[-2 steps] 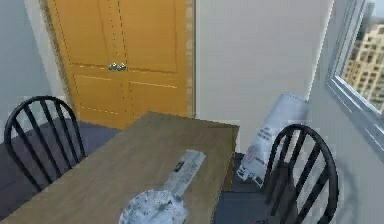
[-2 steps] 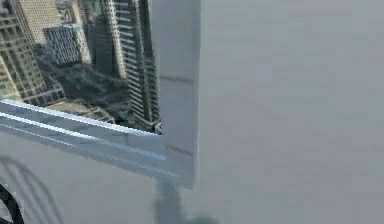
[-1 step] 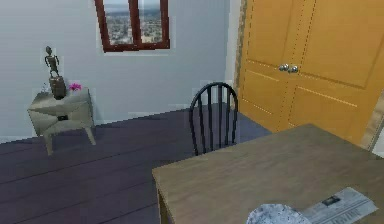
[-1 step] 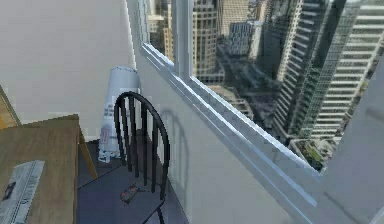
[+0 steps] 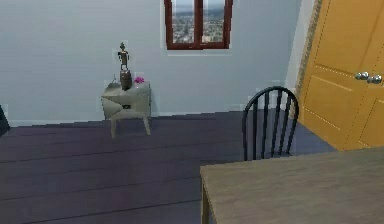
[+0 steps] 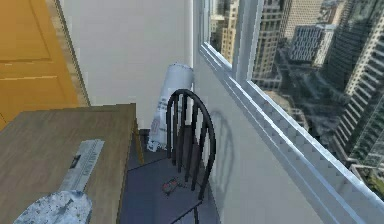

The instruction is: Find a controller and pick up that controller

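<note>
A long, flat, light grey slab (image 6: 83, 165) with rows of small marks lies on the wooden table (image 6: 55, 140) in the arm side view, near the table's right edge. It has the shape of a folded newspaper. Just below it on the same table sits a crumpled silvery grey lump (image 6: 52, 208).
A black spindle-back chair (image 6: 190, 135) stands by the table, and another stands (image 5: 270, 120) behind the table (image 5: 300, 190). A white cylinder (image 6: 172, 100) leans at the wall under a large window (image 6: 290, 70). An orange door (image 5: 350, 70) and a grey nightstand (image 5: 126, 103) bearing a dark statue (image 5: 125, 68) lie across open dark floor.
</note>
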{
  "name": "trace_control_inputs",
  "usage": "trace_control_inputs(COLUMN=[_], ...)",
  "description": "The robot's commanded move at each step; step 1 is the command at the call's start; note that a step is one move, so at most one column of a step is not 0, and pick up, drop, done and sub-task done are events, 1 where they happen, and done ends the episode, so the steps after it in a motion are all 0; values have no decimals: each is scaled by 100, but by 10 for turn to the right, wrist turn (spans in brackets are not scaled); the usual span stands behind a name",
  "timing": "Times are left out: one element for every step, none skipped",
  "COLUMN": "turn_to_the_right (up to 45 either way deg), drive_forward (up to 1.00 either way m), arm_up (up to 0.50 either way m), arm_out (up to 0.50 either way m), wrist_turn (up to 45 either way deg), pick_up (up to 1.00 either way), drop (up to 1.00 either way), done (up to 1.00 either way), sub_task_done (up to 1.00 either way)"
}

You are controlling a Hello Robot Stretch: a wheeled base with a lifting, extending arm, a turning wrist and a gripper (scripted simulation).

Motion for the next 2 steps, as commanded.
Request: trace_control_inputs(turn_to_the_right=[0, 0], drive_forward=[0, 0], arm_up=[50, 10], arm_out=[0, 0], wrist_turn=[0, 0], pick_up=[0, 0], drop=[0, 0], done=[0, 0], sub_task_done=[0, 0])
